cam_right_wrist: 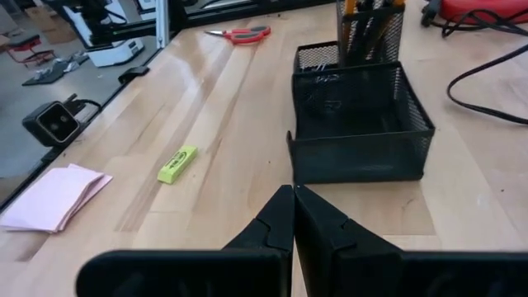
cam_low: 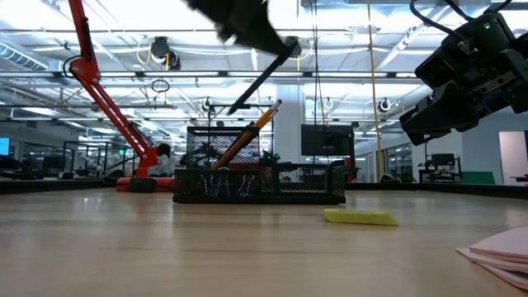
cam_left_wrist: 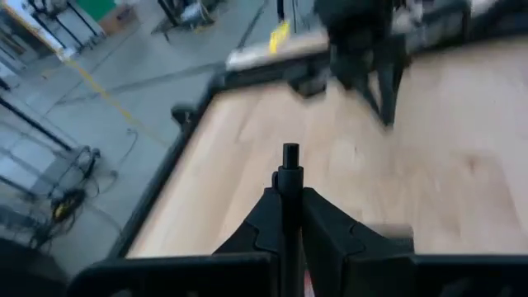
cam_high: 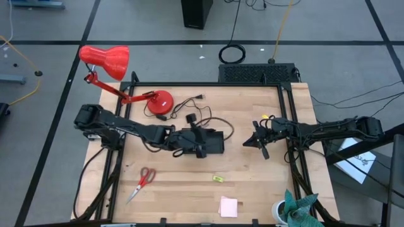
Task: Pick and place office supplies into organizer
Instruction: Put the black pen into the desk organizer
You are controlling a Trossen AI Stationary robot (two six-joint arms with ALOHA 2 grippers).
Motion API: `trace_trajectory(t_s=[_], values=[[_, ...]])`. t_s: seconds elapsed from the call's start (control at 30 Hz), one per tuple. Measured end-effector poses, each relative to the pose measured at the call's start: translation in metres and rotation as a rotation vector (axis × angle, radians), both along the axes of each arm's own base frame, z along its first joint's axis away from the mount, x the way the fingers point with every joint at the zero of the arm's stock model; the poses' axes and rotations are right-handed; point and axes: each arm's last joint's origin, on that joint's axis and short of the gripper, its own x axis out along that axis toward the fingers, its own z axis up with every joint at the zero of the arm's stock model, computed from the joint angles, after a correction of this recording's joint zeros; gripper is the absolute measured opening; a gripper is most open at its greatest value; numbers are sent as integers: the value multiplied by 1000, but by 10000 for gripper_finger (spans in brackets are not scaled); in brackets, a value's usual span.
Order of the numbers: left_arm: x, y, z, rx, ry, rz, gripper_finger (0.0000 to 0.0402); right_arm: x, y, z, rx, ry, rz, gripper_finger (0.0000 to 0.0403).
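Observation:
The black mesh organizer [cam_high: 214,144] [cam_low: 260,177] [cam_right_wrist: 359,124] stands mid-table, with orange pencils [cam_low: 247,136] leaning in its tall cup. My left gripper [cam_left_wrist: 290,194] [cam_high: 197,135] is above it, shut on a dark pen [cam_low: 260,78]. My right gripper [cam_right_wrist: 293,191] [cam_high: 259,144] hangs shut and holds nothing, just right of the organizer. Lying flat on the table are red-handled scissors [cam_high: 142,183], a small yellow item [cam_high: 218,179] [cam_low: 360,217] and a pink sticky-note pad [cam_high: 228,206] [cam_right_wrist: 54,196]. My left gripper pinches the dark pen between its two fingers [cam_left_wrist: 272,206]. One end of the pen [cam_left_wrist: 290,157] sticks out past the fingertips. In the low view the pen slants down from the gripper, lifted clear, and its lower end [cam_low: 231,109] is just above the organizer's cup.
A red desk lamp [cam_high: 104,60] stands at the far left on its base [cam_high: 158,101], its black cord [cam_high: 214,123] looping behind the organizer. A white cup with green stuff in it [cam_high: 293,208] is at the near right corner. Bare wood lies near the front edge.

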Motion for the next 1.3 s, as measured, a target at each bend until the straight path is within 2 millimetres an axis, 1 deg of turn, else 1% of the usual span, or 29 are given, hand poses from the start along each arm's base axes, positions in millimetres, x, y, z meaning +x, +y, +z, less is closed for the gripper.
trace_trajectory(t_s=[0.07, 0.17, 0.23, 0.3, 0.47, 0.57, 0.77, 0.9, 1.03, 1.17, 1.3], values=[[-5, 1, -8, -5, -49, -2, 26, 0, 1, 0, 9, -4, 26, 4], [-23, 4, -14, -14, -98, -2, 26, 0, 2, 2, 28, -24, 85, 4], [-30, 7, -20, -35, -157, 10, 26, -1, 3, 3, 38, -30, 111, 4], [-45, 11, -36, -22, -124, 23, 26, 0, 3, 4, 38, -46, 121, 4], [-62, 20, -58, -21, -184, -3, 26, 0, 4, 10, 44, -103, 160, 4], [-71, 28, -76, -21, -152, 10, 26, 2, 5, 16, 51, -162, 186, 4], [-78, 41, -89, -89, -145, 29, 26, 3, 5, 28, 27, -294, 186, 4], [-78, 44, -89, -79, -133, 10, 26, 3, 5, 39, 33, -395, 186, 4], [-77, 47, -90, -80, -116, -20, 26, 3, 5, 43, 69, -425, 177, 4], [-77, 51, -94, -129, -96, -33, 26, 3, 5, 44, 69, -434, 173, 4], [-78, 53, -96, -173, -94, -2, 26, 4, 2, 45, 88, -430, 81, 4]])
